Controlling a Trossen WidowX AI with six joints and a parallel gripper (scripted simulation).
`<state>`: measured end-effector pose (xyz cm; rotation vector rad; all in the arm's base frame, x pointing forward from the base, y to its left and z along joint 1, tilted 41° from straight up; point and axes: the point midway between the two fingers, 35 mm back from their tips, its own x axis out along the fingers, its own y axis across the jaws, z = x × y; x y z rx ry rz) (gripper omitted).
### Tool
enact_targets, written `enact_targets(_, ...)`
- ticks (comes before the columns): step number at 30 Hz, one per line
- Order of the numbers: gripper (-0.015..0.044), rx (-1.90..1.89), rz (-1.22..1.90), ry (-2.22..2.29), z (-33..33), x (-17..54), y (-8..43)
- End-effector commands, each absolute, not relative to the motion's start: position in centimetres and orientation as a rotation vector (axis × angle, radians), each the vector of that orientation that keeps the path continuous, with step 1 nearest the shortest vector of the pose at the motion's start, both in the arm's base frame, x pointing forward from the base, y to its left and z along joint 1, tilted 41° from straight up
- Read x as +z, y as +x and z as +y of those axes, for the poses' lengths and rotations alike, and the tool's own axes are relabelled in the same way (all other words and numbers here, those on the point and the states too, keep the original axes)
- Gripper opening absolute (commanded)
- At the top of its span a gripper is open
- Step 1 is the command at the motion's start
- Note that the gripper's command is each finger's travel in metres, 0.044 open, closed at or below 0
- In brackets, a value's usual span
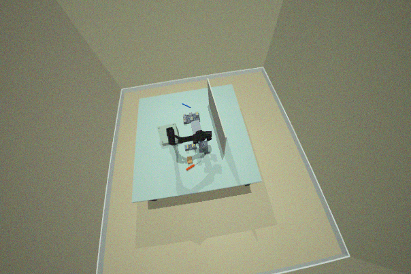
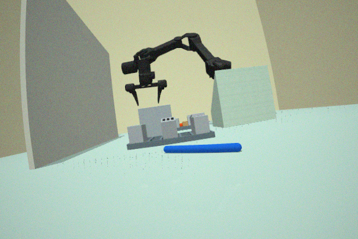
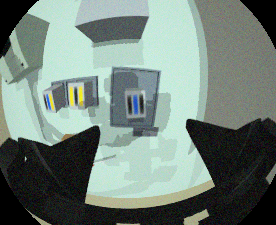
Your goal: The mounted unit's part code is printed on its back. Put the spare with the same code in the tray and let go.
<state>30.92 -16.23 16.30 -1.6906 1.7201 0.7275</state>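
My gripper (image 2: 148, 105) (image 3: 143, 127) is open and empty, raised above the table. A spare (image 3: 135, 104) with black, blue and black stripes stands in the dark grey tray (image 3: 119, 113) (image 1: 205, 151), with no finger touching it. Left of the tray in the wrist view, a small holder (image 3: 95, 94) carries a unit (image 3: 76, 95) with yellow, black and yellow stripes. Beside it is a unit (image 3: 50, 101) showing blue and yellow stripes. A longer rack (image 2: 184, 139) (image 1: 193, 117) holds several light grey units. I cannot tell which unit is the mounted one, and no printed code is readable.
A tall grey panel (image 1: 216, 115) (image 2: 68, 73) stands along one side. A light grey block (image 2: 154, 118) (image 3: 113, 11) stands between rack and tray. A pale green box (image 2: 246, 97) is by the arm's base. A blue rod (image 2: 204, 147), an orange block (image 1: 190, 160) and a red-handled tool (image 1: 190, 167) lie about.
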Motion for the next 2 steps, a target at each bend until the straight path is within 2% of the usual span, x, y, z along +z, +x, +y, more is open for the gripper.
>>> enact_targets(1, 0.0440, 0.729, 1.718, -1.693, -16.24, 16.29, 30.96)
enact_targets(2, 0.0440, 0.729, 1.718, -1.693, -16.24, 16.29, 30.96)
